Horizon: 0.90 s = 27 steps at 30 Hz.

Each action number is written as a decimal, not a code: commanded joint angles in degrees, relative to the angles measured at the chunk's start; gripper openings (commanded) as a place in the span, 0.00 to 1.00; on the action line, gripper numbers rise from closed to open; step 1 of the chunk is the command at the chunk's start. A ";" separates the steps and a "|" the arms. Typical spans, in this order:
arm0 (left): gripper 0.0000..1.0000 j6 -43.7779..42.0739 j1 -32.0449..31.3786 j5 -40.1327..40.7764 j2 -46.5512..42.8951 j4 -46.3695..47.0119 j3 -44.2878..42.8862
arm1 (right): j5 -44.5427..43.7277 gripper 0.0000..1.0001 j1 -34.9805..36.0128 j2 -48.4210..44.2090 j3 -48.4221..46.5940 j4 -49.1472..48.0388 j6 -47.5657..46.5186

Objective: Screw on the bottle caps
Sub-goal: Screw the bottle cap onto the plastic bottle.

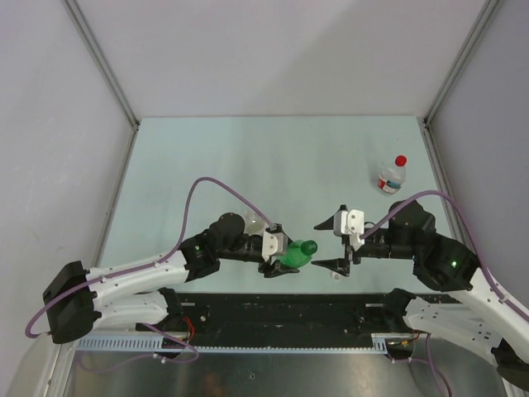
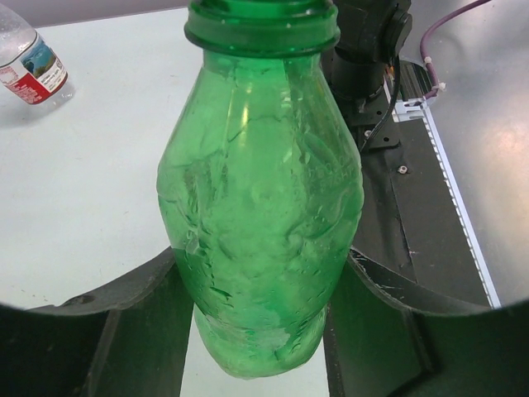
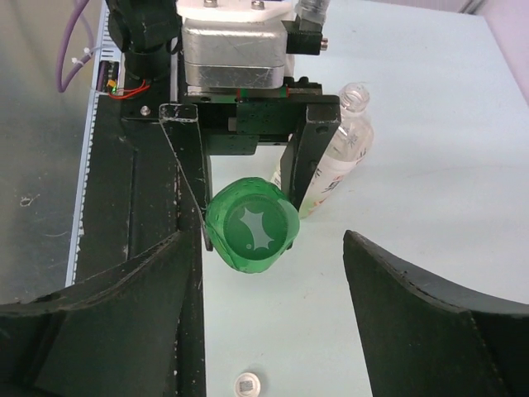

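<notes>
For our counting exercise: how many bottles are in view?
3: green bottle in the left gripper, red-capped bottle far right, uncapped clear bottle beside the left gripper.

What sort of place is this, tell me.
Likely a robot test cell: plain grey walls box in a pale table; a left arm and right arm are mounted at its edge.

Glossy plastic bottle (crinkled, translucent)

Top edge cuts green bottle mouth; clear bottle half behind fingers.
</notes>
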<state>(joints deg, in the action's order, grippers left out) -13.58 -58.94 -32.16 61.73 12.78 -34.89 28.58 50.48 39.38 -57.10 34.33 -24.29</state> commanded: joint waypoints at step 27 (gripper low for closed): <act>0.00 0.01 0.48 -0.85 1.30 1.28 -1.62 | 2.63 0.47 2.09 1.47 -0.44 -2.26 -1.44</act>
<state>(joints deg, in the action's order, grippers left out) -13.54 -58.83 -32.16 62.96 12.73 -34.89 30.52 51.92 40.60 -57.10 33.98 -25.41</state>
